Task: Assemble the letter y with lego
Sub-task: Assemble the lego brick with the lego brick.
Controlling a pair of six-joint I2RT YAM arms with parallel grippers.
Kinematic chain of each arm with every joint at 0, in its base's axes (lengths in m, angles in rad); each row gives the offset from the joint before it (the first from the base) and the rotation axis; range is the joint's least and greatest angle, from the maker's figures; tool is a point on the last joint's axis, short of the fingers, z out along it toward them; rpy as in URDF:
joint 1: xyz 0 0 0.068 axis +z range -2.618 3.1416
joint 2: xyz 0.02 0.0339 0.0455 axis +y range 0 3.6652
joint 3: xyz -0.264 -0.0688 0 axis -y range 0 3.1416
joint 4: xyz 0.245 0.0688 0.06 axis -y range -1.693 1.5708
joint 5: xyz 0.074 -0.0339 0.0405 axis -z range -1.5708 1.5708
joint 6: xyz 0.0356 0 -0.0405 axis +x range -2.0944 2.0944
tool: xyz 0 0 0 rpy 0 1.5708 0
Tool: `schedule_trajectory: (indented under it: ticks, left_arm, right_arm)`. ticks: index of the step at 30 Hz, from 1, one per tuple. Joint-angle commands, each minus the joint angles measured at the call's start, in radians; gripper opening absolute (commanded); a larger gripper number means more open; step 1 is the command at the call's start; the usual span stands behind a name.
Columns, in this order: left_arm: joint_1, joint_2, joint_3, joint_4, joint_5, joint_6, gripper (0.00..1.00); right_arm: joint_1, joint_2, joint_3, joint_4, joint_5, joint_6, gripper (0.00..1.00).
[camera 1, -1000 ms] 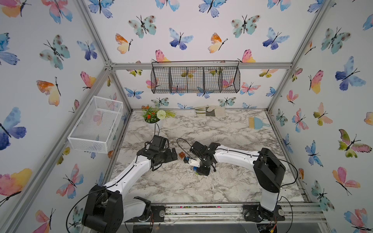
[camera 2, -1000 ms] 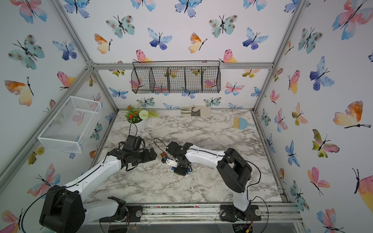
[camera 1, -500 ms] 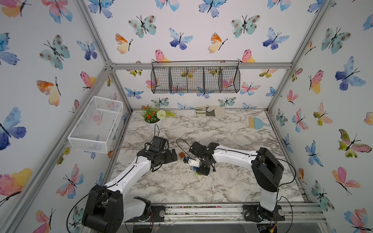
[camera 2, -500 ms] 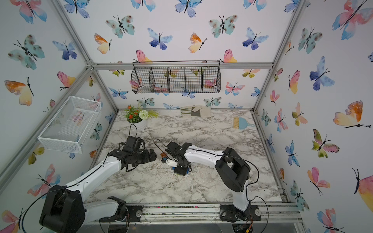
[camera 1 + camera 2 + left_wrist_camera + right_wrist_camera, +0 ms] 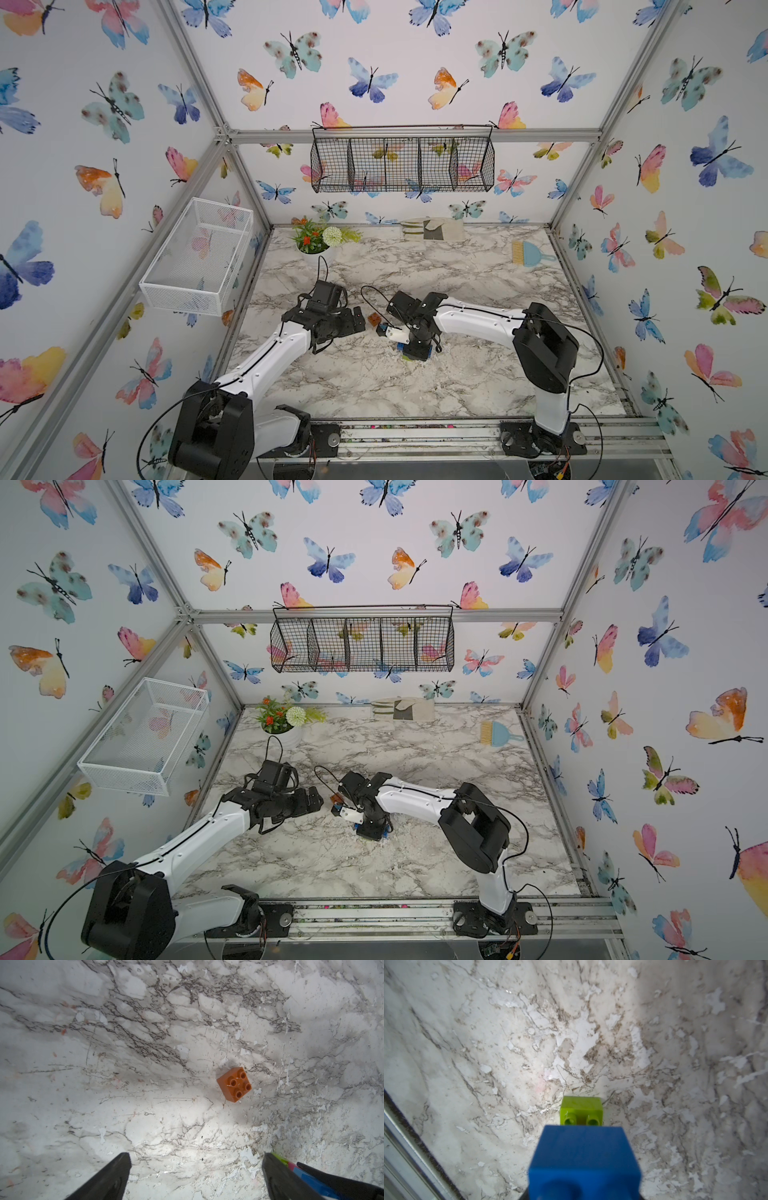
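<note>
left tool (image 5: 195, 1158): wide open, holding nothing | right tool (image 5: 417, 351): clamped on the half-built letter y (image 5: 584, 1159), green brick (image 5: 581, 1111) at its far end, low by the bench (image 5: 457, 382), mid-frame in both top views | orange brick (image 5: 374, 319): loose on the bench between the tools, studs up

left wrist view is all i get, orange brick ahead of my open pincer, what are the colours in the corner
Observer: A stack of bricks, clamped in the shut right pincer, which points down at the marble table.
Operator: which bricks
Observer: The right wrist view shows a dark blue brick nearest, a lime green brick beyond it.
Operator: where's that arm
Observer: In both top views the orange brick lies between the left pincer and it.
</note>
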Motion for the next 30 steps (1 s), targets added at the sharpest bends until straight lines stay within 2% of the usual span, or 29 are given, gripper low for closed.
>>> schedule_trajectory:
  ticks: [1,14,24,30]
  left_arm:
    - [0.007,-0.012,-0.004,0.006,0.015,-0.001,1.0]
    - [0.01,-0.017,-0.001,0.002,0.007,-0.008,1.0]
    - [0.025,-0.043,0.003,-0.003,0.0,-0.014,1.0]
    - [0.025,-0.046,0.003,0.003,0.011,-0.017,1.0]
  right_arm:
    - [0.024,0.081,0.015,-0.052,0.048,0.024,0.13]
    - [0.056,0.11,-0.012,-0.025,0.093,0.082,0.13]
    - [0.056,0.115,-0.056,0.028,-0.04,0.135,0.11]
    - [0.055,0.136,-0.061,0.028,-0.058,0.135,0.11]
